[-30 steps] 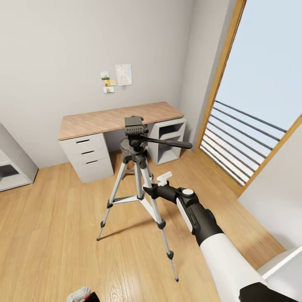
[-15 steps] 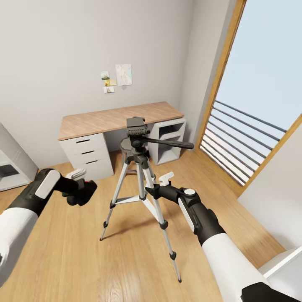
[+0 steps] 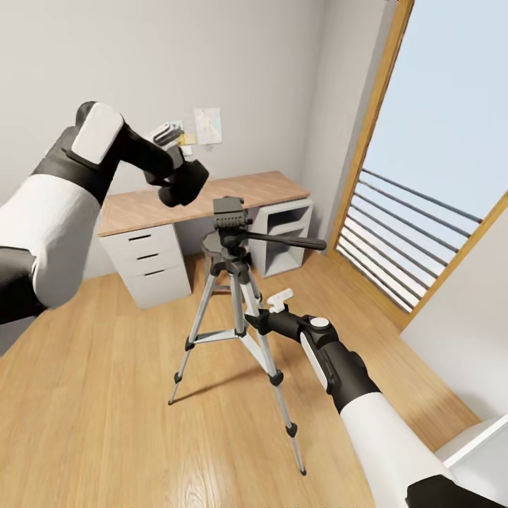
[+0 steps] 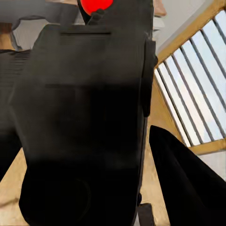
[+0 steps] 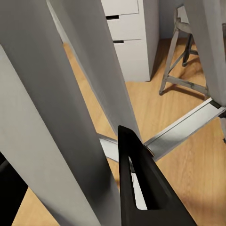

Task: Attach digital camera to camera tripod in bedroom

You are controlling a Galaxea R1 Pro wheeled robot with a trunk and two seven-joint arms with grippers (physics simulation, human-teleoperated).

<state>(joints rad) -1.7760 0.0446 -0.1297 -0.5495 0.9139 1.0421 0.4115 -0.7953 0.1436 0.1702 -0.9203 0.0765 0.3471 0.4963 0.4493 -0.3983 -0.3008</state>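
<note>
Where left hand (image 3: 169, 152) grips, digital camera (image 3: 185, 181) sits.

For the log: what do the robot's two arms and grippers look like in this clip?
Both arms match: glossy white upper shells, black forearm and wrist sections, each with a light grey oval panel. The right arm's wrist carries a small round white cap. The left gripper and right gripper have black fingers. No loose cables or lettering visible.

Open air above camera tripod (image 3: 229, 212) head
</note>
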